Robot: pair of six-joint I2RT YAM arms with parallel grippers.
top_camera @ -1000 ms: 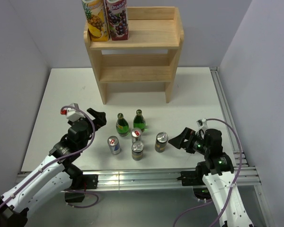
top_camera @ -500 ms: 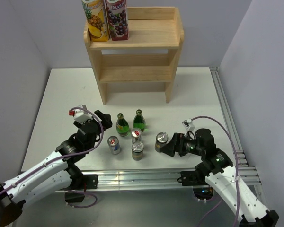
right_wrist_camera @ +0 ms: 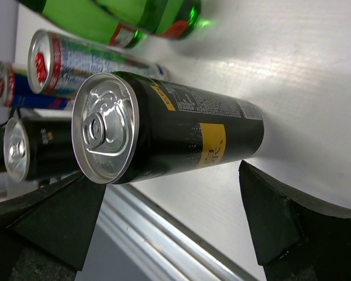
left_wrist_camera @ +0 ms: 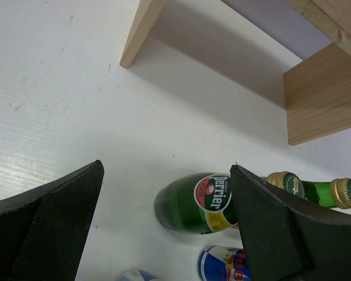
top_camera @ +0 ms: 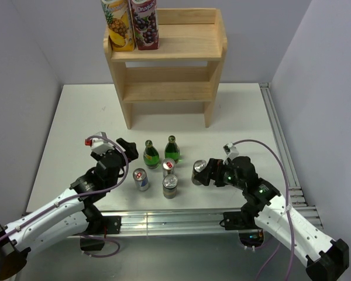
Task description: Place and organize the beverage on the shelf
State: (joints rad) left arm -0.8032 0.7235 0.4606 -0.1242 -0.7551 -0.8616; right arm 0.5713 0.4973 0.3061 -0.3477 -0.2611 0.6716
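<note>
Top external view shows us the shelf (top_camera: pixel 169 58) at the tabletop's (top_camera: pixel 76 117) far side, two cartons (top_camera: pixel 145 23) on its top tier. Nearer us cans (top_camera: pixel 171 185) and green bottles (top_camera: pixel 151 155) cluster, with our right claw (right_wrist_camera: pixel 173 171) released astride the black can (right_wrist_camera: pixel 164 132) and our left claw (left_wrist_camera: pixel 167 167) released beside a bottle.

White tabletop (top_camera: pixel 76 117), aluminium rail (top_camera: pixel 164 220) along its near edge, plain grey walls (top_camera: pixel 23 58) around.

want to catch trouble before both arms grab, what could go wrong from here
1. The open right gripper is lined up on the black can. The red-tabbed can stands close by, so a closing finger might knock it.
2. The open left gripper faces the Perrier bottle, with a second green bottle close beside it. An off-centre push could tip either one.
</note>
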